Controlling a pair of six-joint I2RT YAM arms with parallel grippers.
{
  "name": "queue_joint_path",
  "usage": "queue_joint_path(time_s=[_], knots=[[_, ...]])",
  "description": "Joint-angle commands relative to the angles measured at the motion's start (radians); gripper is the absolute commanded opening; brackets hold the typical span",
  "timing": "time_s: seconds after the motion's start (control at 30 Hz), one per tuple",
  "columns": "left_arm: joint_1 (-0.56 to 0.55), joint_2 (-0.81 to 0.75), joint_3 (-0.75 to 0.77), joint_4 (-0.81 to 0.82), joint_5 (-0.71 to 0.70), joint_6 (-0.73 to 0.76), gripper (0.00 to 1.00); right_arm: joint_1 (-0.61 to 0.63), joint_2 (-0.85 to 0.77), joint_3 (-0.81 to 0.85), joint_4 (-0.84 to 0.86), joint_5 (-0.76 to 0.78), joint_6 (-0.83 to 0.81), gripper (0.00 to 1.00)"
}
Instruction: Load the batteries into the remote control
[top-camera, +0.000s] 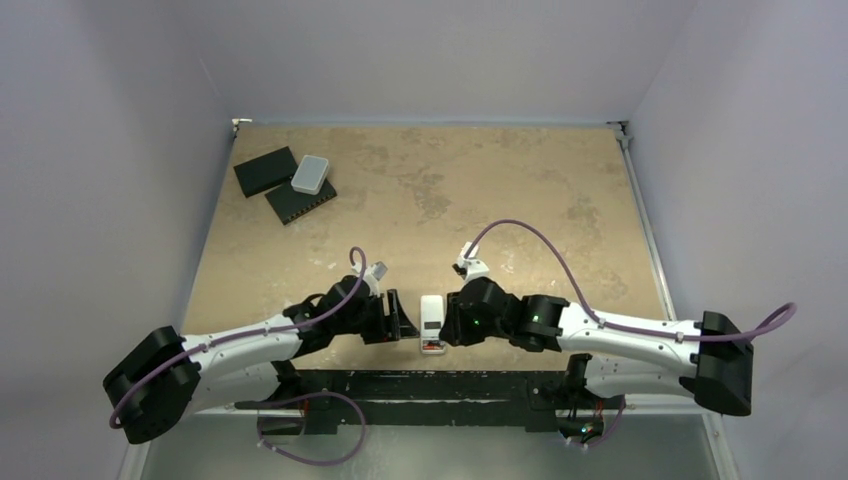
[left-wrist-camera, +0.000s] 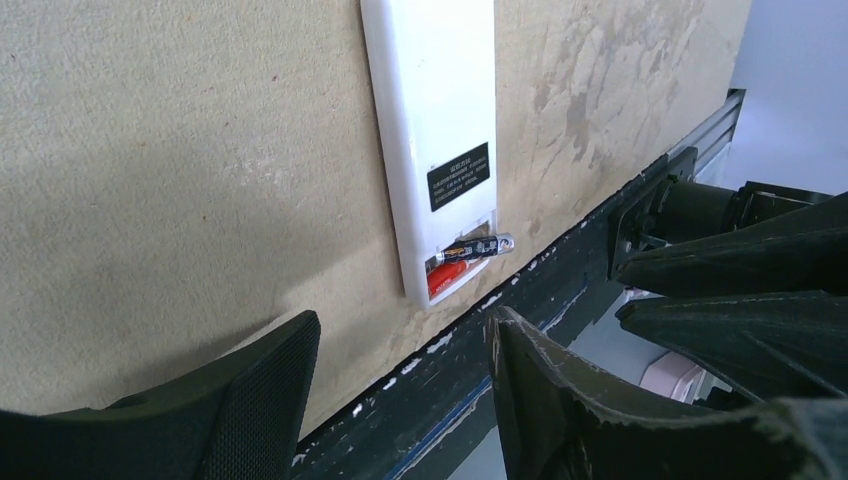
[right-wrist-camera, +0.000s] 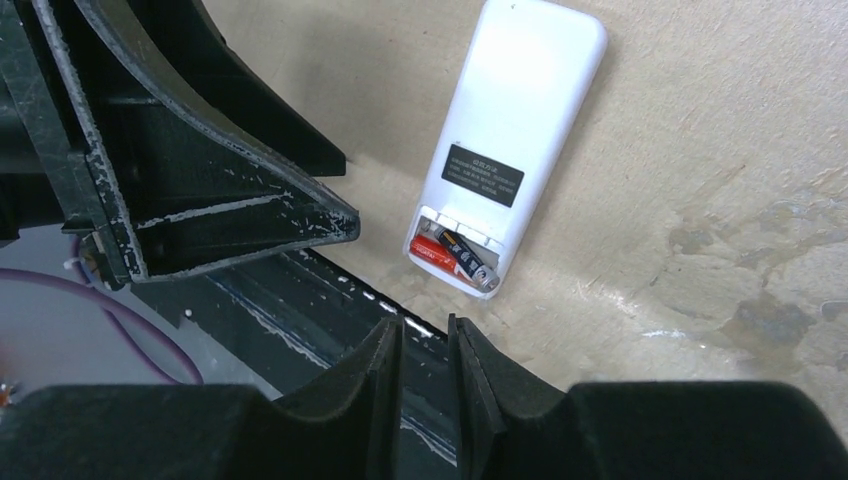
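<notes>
The white remote control (top-camera: 432, 322) lies back up near the table's front edge, between my two grippers, its battery bay uncovered. In the bay the reddish-orange battery (right-wrist-camera: 433, 254) lies flat. The dark battery (right-wrist-camera: 468, 262) rests slanted beside it, its metal tip (left-wrist-camera: 503, 242) poking past the remote's side. My left gripper (left-wrist-camera: 400, 322) hangs open and empty just left of the remote (left-wrist-camera: 435, 120), over the table edge. My right gripper (right-wrist-camera: 425, 325) sits close on the right, open by a narrow gap with nothing between its fingers.
Two flat black slabs (top-camera: 265, 170) (top-camera: 300, 203) and a light grey rounded box (top-camera: 310, 174) sit at the back left. The black mounting rail (top-camera: 430, 385) runs along the near edge just below the remote. Walls close in the table's sides.
</notes>
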Motion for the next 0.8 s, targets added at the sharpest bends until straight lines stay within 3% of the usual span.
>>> queue_joint_path(time_s=[0.0, 0.77], knots=[[0.004, -0.023, -0.021, 0.038, 0.010, -0.003, 0.61, -0.006, 0.023, 0.019, 0.039, 0.009, 0.024, 0.29], [0.004, -0.033, 0.008, 0.016, 0.005, 0.010, 0.61, -0.007, 0.079, 0.076, -0.007, 0.060, -0.014, 0.30]])
